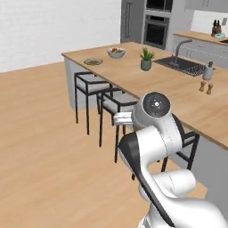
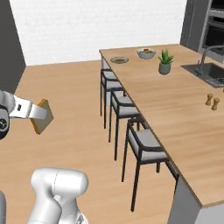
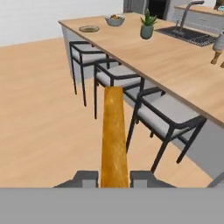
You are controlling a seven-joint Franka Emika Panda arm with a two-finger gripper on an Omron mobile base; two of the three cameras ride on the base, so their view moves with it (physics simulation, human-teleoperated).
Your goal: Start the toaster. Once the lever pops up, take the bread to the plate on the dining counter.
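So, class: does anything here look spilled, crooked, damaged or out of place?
Nothing stands out. The plate, fruit bowl and plant sit upright on the dining counter, the stools stand in a tidy row, and the pincer holds the bread between its fingers.

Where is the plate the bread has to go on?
The plate sits at the far corner of the dining counter, left of the fruit bowl in the right base view.

On the dining counter (image 2: 175, 113), the plate (image 2: 119, 60) sits at the far end, a fruit bowl (image 2: 146, 53) beside it, a potted plant (image 2: 165, 62) nearer; three stools (image 2: 144, 146) line the counter's side.
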